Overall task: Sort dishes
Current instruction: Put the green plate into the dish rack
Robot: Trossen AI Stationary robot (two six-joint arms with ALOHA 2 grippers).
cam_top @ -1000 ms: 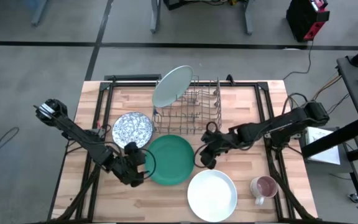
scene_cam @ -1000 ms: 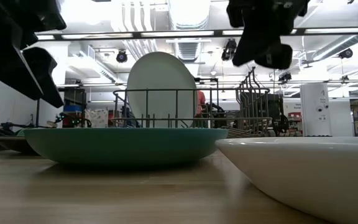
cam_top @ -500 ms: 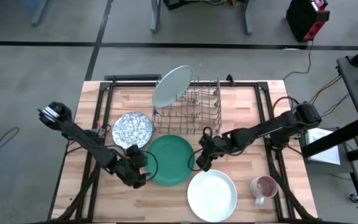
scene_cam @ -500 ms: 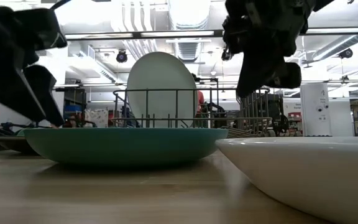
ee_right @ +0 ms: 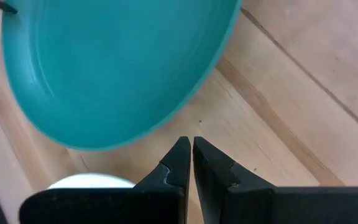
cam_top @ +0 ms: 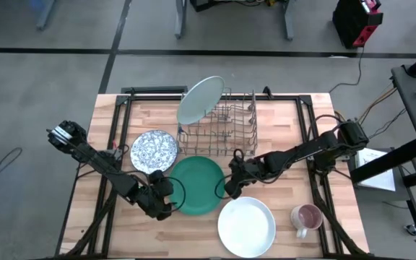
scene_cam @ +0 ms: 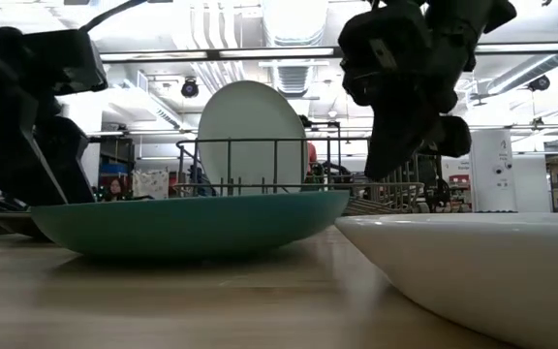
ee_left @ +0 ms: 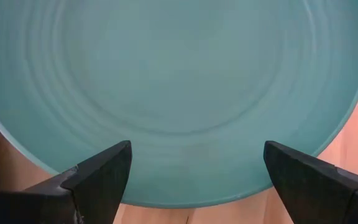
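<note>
The dark teal-green plate (cam_top: 197, 185) lies mid-table, slightly tipped in the low view (scene_cam: 192, 221), with its right rim higher. My left gripper (cam_top: 165, 203) is open over the plate's left rim (ee_left: 196, 149). My right gripper (cam_top: 230, 189) is shut just off the plate's right rim, above the wood (ee_right: 190, 142). The white plate (cam_top: 246, 226) lies near the front edge. The blue-and-white speckled dish (cam_top: 154, 150) lies to the left of the rack. The pale mint plate (cam_top: 199, 100) stands on edge in the wire rack. My left gripper's open fingers (ee_left: 107, 168) come slanting down from the table's left onto the teal plate's left rim (ee_left: 166, 200). The rim sits low there and the opposite rim (scene_cam: 342, 196) is raised off level. The gripper itself hides the exact place of touch.
The metal wire rack (cam_top: 226, 128) stands behind the teal plate. A mug (cam_top: 307, 217) stands at the front right beside the white plate. Bare wood shows at the table's front left and far right.
My left gripper has come down and toward the teal plate's left rim. My right gripper has moved down, to the plate's right rim. The plate, level before, has tipped: its right rim has risen and its left rim has dropped.
</note>
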